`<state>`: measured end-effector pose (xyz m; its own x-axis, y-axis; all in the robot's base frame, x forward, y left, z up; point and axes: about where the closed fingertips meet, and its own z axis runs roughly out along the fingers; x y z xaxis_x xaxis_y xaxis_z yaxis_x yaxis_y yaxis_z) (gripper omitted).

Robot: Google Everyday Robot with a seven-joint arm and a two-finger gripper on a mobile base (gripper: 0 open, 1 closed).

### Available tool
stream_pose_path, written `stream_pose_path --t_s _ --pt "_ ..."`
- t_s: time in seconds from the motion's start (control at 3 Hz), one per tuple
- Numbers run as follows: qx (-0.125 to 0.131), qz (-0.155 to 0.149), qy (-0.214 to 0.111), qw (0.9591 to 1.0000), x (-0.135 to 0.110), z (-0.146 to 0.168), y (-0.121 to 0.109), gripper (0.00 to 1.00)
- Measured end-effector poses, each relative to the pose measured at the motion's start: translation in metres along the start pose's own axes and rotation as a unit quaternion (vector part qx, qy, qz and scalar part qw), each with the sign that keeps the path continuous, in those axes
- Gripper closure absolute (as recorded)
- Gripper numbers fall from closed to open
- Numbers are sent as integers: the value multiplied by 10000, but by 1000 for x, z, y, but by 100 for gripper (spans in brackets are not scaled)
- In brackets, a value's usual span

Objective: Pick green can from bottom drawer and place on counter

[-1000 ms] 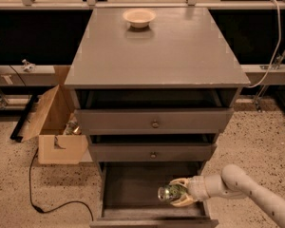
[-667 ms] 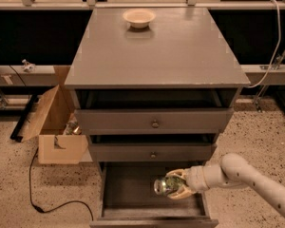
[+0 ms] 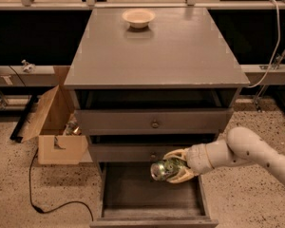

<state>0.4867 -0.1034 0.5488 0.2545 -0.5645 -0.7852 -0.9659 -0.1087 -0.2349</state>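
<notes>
While the grey tabletop carries a cream bowl near its back edge, we see speckled floor all round the cabinet. An open cardboard box sits at its left, with a black cable trailing below it. Down low, the bottom drawer is pulled out, its dark floor showing. The tool reaches in from the right, pale fingers clamped around the can. The can lies sideways, silver end to the left, held above the drawer floor at the middle drawer's lower edge. Against a moment ago, we've got lift: can and tool have come up out of the drawer, and the arm has risen too.
</notes>
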Motion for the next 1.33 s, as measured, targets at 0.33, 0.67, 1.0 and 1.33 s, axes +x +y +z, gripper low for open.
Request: stream_pose_path --t_s 0.33,0.67,1.0,1.33 --pt "14 -454 136 9989 -55 -34 -11 100" --pt "14 -454 136 9989 -55 -34 -11 100" --pt "51 -472 193 9987 -79 -53 -11 100" --pt "139 -491 357 9981 -124 -85 -10 100"
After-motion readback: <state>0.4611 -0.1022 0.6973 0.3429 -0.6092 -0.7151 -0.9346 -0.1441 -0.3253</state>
